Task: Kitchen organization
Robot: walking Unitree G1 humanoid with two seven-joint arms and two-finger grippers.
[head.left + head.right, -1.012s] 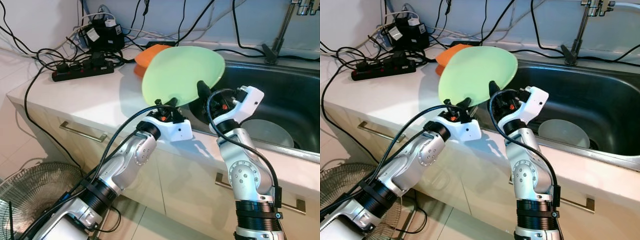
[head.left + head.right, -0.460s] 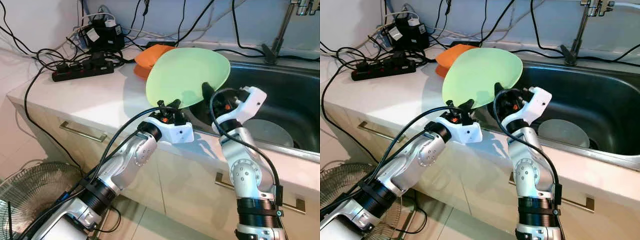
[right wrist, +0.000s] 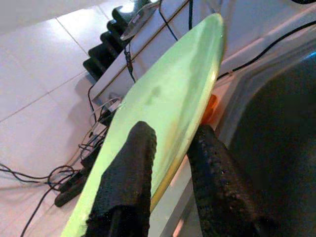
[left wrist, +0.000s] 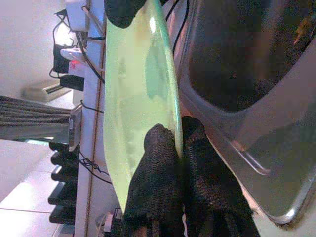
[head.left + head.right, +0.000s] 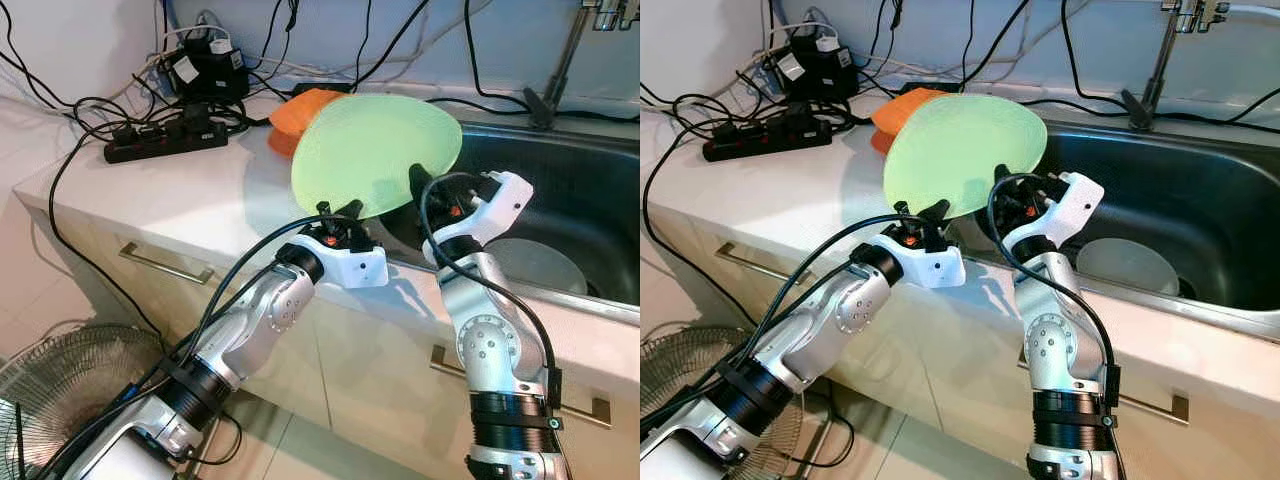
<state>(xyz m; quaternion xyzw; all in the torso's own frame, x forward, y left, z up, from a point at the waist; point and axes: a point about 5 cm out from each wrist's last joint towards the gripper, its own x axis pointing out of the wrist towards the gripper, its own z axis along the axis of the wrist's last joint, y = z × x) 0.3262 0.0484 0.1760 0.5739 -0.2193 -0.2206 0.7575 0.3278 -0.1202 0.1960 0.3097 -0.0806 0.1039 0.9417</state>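
Observation:
A light green plate (image 5: 375, 145) is held up on edge, tilted, above the counter's corner beside the sink (image 5: 590, 170). My left gripper (image 5: 337, 210) is shut on its lower rim; in the left wrist view both fingers (image 4: 160, 148) pinch the thin edge of the plate (image 4: 138, 98). My right gripper (image 5: 418, 183) reaches in from the sink side at the plate's lower right rim. In the right wrist view its two fingers (image 3: 131, 163) stand apart on either side of the plate (image 3: 168, 98), one on each face.
An orange dish (image 5: 298, 108) lies on the counter behind the plate. A black power strip (image 5: 165, 140) and tangled cables fill the back left. A white plate (image 5: 540, 265) lies in the sink, with the tap (image 5: 560, 60) behind. A fan (image 5: 70, 380) stands on the floor.
The plate and both grippers have shifted slightly right, toward the sink. The right gripper's finger now lies further over the plate's rim.

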